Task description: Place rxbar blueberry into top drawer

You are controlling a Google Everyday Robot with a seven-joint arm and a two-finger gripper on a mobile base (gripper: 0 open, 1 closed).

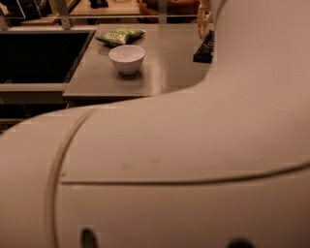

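The rxbar blueberry [203,48] is a dark flat bar at the right side of the grey counter [160,68], partly cut off by my arm. My gripper [204,20] shows only as a pale piece right above the bar, at the arm's edge. It holds the bar. My large white arm [184,164] fills the lower and right parts of the camera view. The top drawer is out of view.
A white bowl [127,58] stands on the counter's left half. A green crinkled snack bag [120,36] lies behind it. A dark recess [38,53] lies left of the counter. A rail with posts [63,9] runs along the back.
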